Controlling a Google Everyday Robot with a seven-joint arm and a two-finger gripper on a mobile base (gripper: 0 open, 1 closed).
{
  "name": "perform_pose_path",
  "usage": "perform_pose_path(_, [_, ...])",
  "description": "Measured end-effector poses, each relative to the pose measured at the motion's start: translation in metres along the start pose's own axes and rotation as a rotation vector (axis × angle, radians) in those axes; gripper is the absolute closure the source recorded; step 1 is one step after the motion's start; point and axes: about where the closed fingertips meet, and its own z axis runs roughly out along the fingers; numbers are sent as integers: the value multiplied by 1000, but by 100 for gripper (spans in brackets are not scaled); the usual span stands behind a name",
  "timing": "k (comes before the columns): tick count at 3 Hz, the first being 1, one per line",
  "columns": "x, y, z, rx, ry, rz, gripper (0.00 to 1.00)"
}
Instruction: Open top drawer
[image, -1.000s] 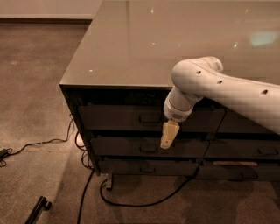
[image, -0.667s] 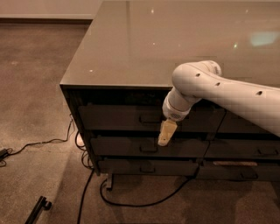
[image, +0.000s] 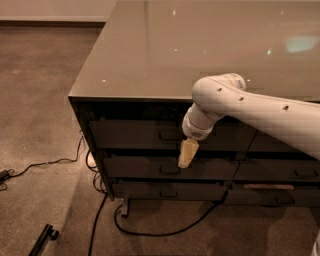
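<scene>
The top drawer (image: 130, 134) is a wide dark brown front just under the counter top, with a small rectangular loop handle (image: 169, 135) near its middle. It looks closed, flush with the cabinet. My white arm reaches in from the right, and my gripper (image: 186, 154) with tan fingers hangs down in front of the cabinet. Its tip sits just right of and below the handle, in front of the upper part of the second drawer (image: 165, 168). I see no contact with the handle.
A third drawer (image: 165, 191) lies below, and a neighbouring column of dark drawers (image: 280, 170) stands to the right. The grey glossy counter top (image: 200, 45) spans the cabinet. Black cables (image: 100, 210) trail on the carpet at the left and front, near a small black object (image: 44, 239).
My gripper has shifted slightly left and down toward the drawer handle. The drawers have not moved.
</scene>
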Motion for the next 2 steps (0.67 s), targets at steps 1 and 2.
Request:
perform_pose_path(1, [-4, -2, 8, -2, 5, -14, 0])
perform_pose_path(2, [-14, -10, 16, 1, 11, -34, 0])
